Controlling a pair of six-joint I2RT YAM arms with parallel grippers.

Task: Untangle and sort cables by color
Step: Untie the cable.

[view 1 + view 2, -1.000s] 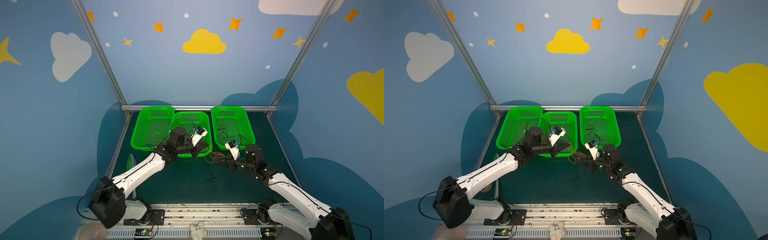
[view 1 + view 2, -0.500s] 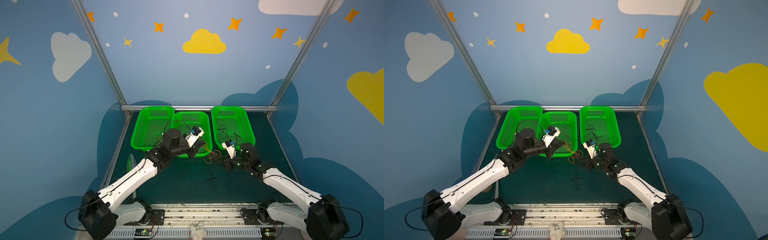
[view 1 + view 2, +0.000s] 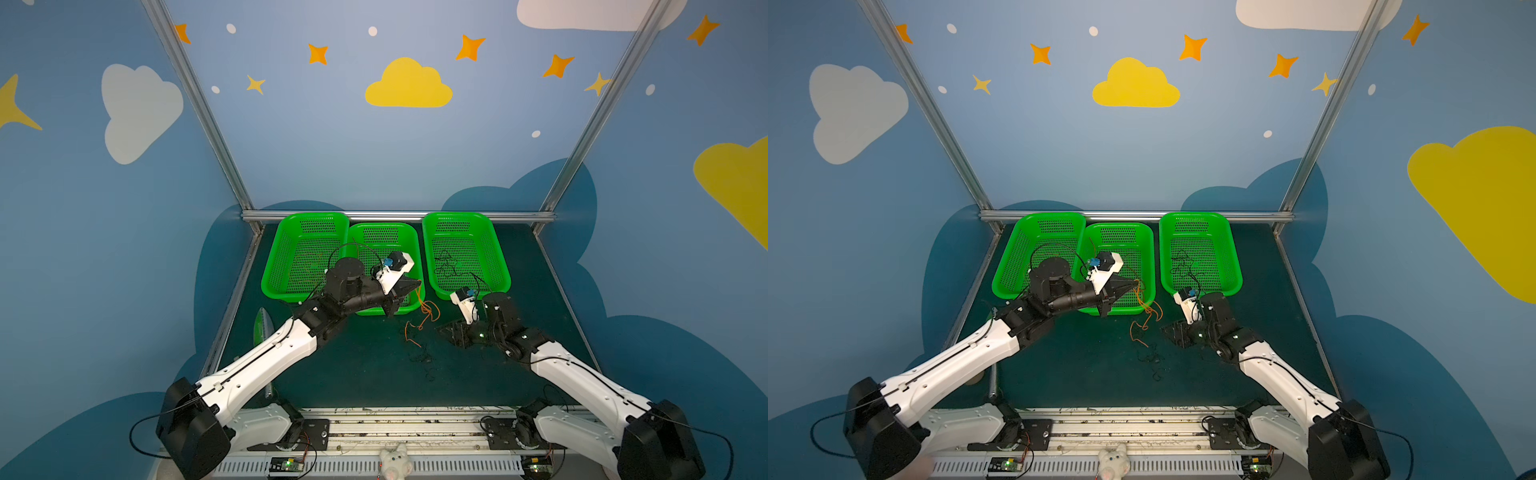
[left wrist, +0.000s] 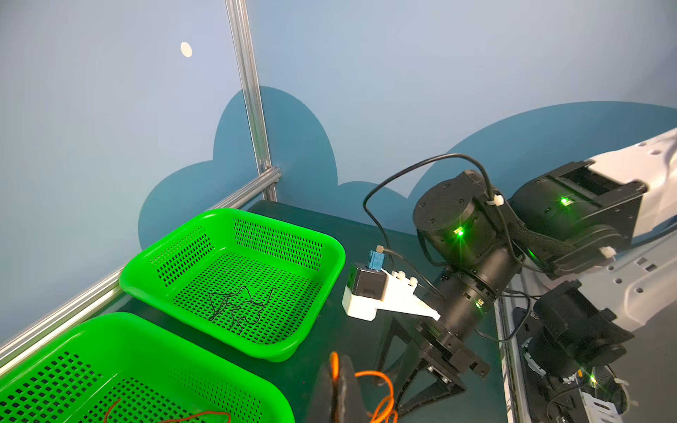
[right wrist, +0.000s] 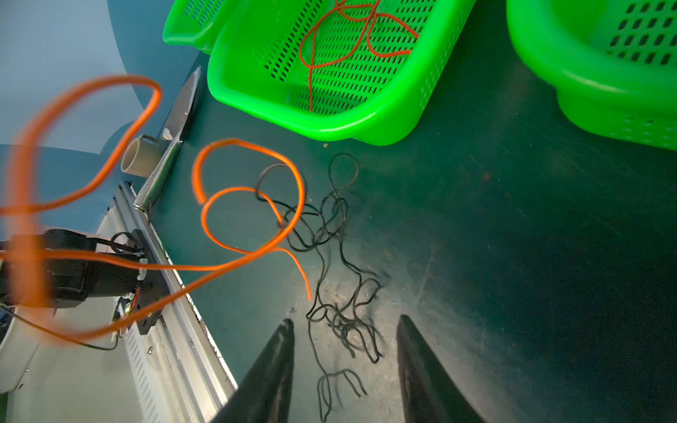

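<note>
- I am pinching the orange cable in my left pincer, its jaws pressed together, above the front rim of the middle basket. The cable's loose end is trailing onto the tabletop.
- My right pincer is hanging spread over the black tangle on the tabletop.
- Black cables are lying in the right basket, and a red cable in the middle one.
- Remaining, I judge: binning the orange cable, then the black tangle.

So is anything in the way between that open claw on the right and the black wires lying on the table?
Nothing visible blocks it: the black wires lie on the mat directly ahead of the open right gripper. Only the orange cable, pinched by the left gripper, loops across the tangle's far end.
</note>
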